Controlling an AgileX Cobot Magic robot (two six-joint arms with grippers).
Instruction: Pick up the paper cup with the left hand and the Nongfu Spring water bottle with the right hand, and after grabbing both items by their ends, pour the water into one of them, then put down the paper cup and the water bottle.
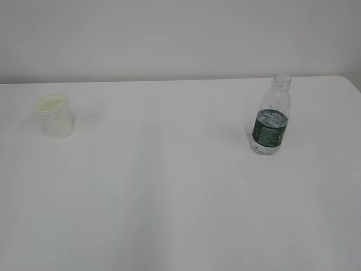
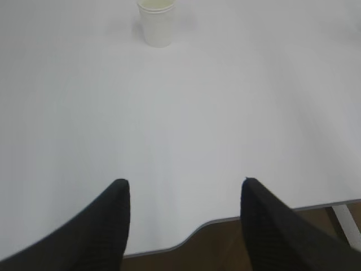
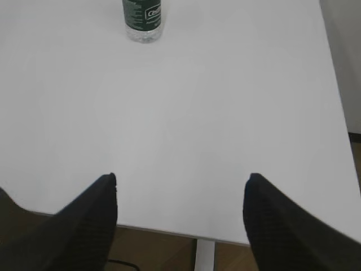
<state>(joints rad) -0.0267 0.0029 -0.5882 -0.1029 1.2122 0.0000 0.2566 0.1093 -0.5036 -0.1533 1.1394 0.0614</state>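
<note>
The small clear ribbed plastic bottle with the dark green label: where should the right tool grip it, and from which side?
Probably the green label band of the clear ribbed plastic bottle, approached level from the near table edge: it stands upright and uncapped.

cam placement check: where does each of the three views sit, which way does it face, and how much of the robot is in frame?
Exterior: raised, slanting down across the white table toward the back wall; paper cup left, water bottle right; no robot in frame.
Left wrist: behind the open left gripper at the near table edge, facing forward at the cup; only fingertips show.
Right wrist: behind the open right gripper at the near edge, facing the bottle; only fingertips show.
Shared: exterior and left wrist both see the cup; exterior and right wrist the bottle.
</note>
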